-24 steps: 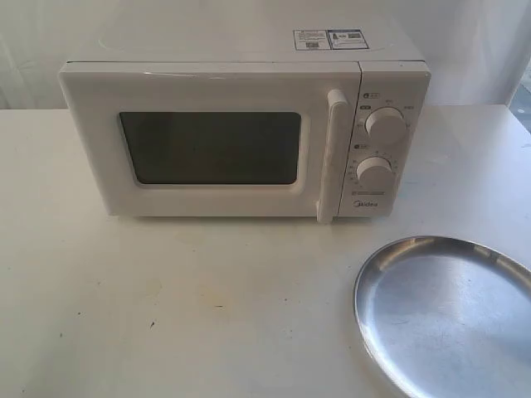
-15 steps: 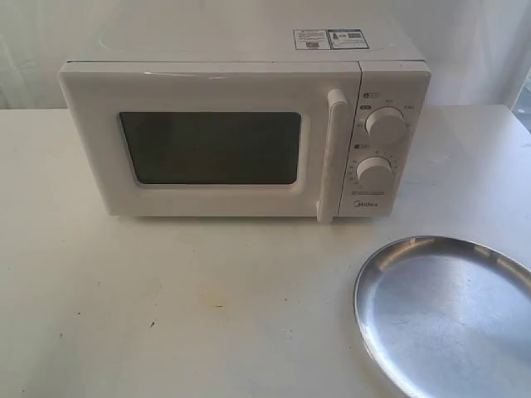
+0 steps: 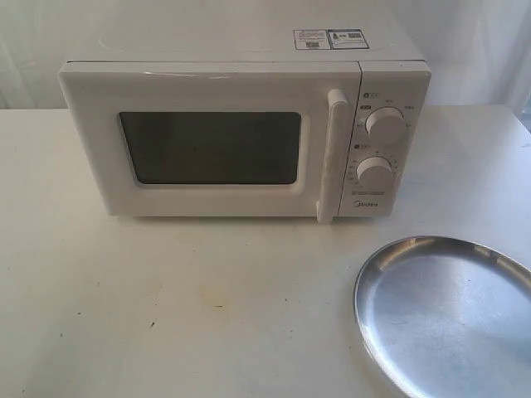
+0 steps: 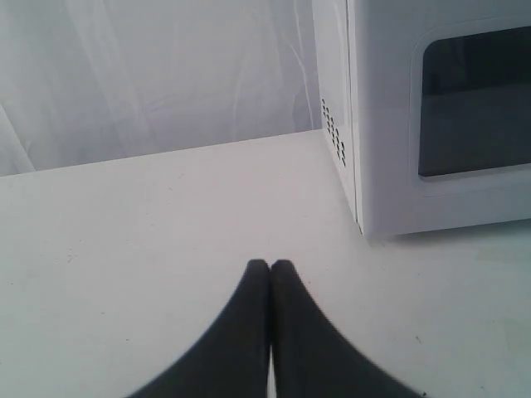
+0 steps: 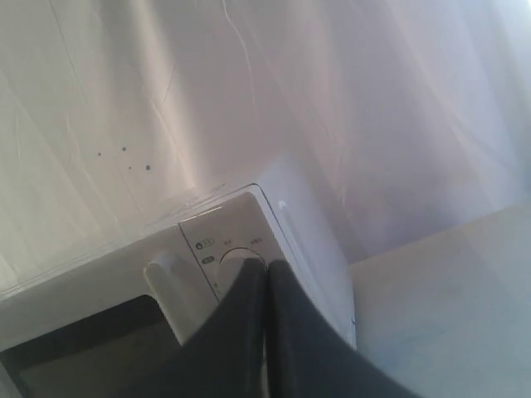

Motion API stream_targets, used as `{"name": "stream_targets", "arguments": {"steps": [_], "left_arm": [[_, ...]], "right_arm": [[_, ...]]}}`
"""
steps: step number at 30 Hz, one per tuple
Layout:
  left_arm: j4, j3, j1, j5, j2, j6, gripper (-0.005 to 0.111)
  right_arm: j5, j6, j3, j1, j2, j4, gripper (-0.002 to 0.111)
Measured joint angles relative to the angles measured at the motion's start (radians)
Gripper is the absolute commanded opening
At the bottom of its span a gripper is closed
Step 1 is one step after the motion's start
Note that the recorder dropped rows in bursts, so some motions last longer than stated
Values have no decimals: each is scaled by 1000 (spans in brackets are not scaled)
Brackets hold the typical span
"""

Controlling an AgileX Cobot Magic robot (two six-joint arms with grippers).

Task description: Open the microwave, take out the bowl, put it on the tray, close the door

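The left gripper (image 4: 270,267) is over the white counter (image 3: 166,307), to the left of the microwave (image 3: 245,137) and not touching it. Its two black jaws are pressed together with nothing between them. Past them you can see the microwave's left side with its little vent holes (image 4: 333,133).

The microwave is a white box at the far middle of the counter. Its door (image 3: 207,83) is shut. The window (image 3: 211,148) in the door is dark, so I cannot tell what is inside. The white bar handle (image 3: 333,157) stands up straight at the door's right edge. Just right of it are two round white knobs (image 3: 384,124), one above the other. Stickers (image 3: 329,39) lie on top.

The shiny round tray (image 3: 448,315) lies flat on the counter, near and to the right, apart from the microwave.

The right gripper (image 5: 265,267) is up off the counter, with the knobs and the handle beyond its tips. Its jaws are together too, holding nothing.
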Motion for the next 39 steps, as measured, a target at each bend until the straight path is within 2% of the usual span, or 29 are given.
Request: {"name": "stream_targets", "arguments": {"steps": [11,14,18,19,21,25,29,32,35,39], "left_arm": [[0,0,0,0,0,0,0],[0,0,0,0,0,0,0],[0,0,0,0,0,0,0],[0,0,0,0,0,0,0],[0,0,0,0,0,0,0],[0,0,0,0,0,0,0],[0,0,0,0,0,0,0],[0,0,0,0,0,0,0],[0,0,0,0,0,0,0],[0,0,0,0,0,0,0]], "right_arm": [[-72,6,0,0,0,-24,0],[-158,62,0,13,0,-134,0],[-303,302,-74,31,34,-441,0],[-389,405,-147,34,82,-609,0],[-530,468,-254,34,208,-791,0],[-711,447,-415,34,519,-1008,0],[-730,209,-443,31,1008,-921,0],[-887,108,-445,-6,1256,-932,0],[-910,51,-478,-55,1410,-960,0],[-882,18,-516,-78,1481,-990,0]]}}
